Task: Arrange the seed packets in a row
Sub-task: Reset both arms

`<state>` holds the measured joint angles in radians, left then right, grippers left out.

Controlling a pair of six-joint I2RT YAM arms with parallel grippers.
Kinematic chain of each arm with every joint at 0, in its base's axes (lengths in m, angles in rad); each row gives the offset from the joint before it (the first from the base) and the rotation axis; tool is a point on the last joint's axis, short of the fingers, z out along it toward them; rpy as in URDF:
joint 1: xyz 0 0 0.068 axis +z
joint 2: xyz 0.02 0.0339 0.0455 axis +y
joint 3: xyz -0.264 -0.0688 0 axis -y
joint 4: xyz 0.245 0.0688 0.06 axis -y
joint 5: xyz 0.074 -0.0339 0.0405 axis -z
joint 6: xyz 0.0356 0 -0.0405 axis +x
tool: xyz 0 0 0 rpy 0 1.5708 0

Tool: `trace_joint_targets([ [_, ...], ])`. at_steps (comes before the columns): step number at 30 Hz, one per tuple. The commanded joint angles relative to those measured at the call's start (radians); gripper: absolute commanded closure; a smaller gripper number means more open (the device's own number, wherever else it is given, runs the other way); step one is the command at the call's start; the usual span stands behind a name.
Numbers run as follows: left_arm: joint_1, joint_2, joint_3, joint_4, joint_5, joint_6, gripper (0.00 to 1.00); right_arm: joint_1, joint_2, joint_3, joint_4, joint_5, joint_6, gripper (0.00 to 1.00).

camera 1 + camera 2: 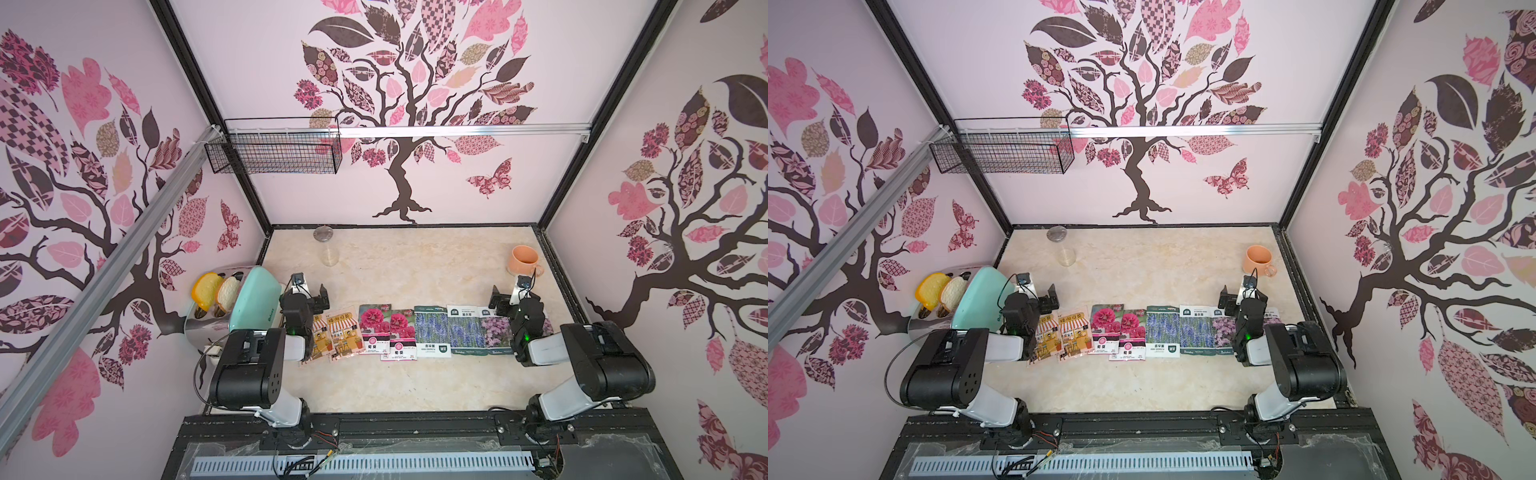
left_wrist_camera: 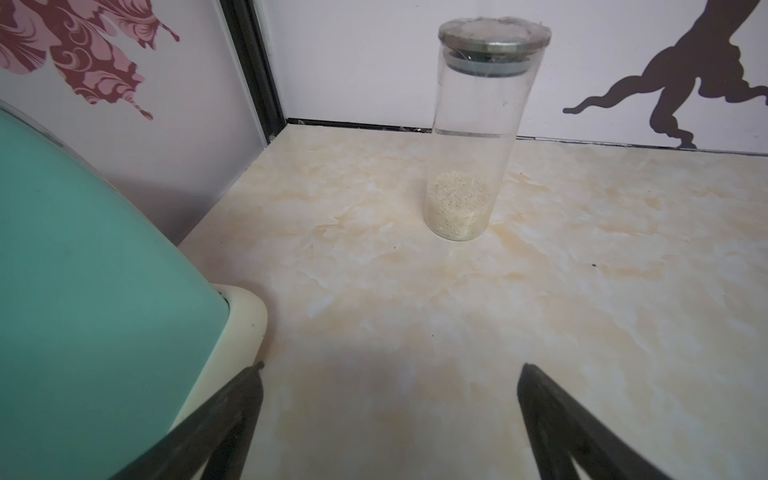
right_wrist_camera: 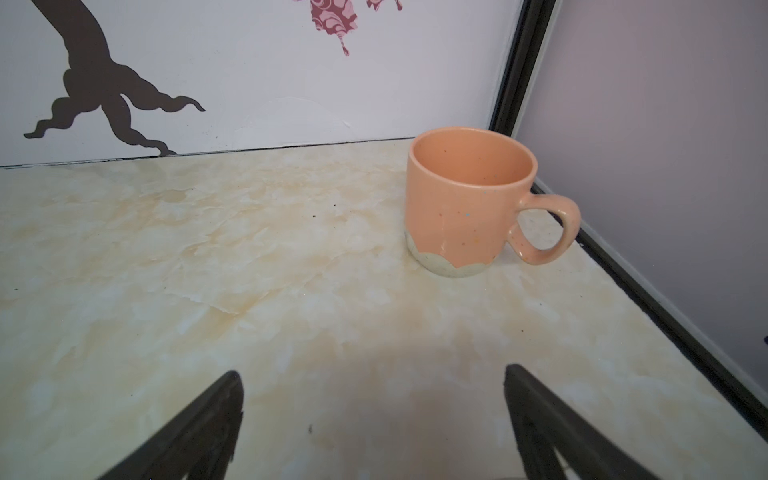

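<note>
We find the seed packets [image 1: 415, 332] in a row across the table [image 1: 415, 386]. The toaster [image 1: 253, 299] stands off the row's left end, the left hand [image 1: 308, 296] just behind that end, the right hand [image 1: 513, 297] just behind the right end. Well behind the row stand the jar [image 1: 328, 249], leftward, and the mug [image 1: 523, 259], rightward

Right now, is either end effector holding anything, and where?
Nothing held. Left end effector and right end effector are open and empty; the seed packets lie in a row.

The left arm [image 1: 249, 370] and right arm [image 1: 606, 361] are built of black housings and white links; black fingers [image 2: 237, 411] are fitted to the left gripper [image 2: 392, 365] and right gripper [image 3: 374, 370].
</note>
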<state>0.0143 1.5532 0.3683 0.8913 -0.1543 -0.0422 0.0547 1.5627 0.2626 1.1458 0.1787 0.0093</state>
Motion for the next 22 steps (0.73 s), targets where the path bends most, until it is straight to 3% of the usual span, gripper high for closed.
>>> trace_joint_targets([
  [1, -0.001, 0.002, 0.012, -0.021, -0.031, -0.012, 0.03, 0.001, -0.001, 0.019, 0.02, -0.033, 0.024, 0.01],
  [22, -0.008, 0.003, 0.014, -0.022, -0.034, -0.009, 0.03, 0.001, -0.013, 0.033, -0.029, -0.031, 0.028, 0.01],
])
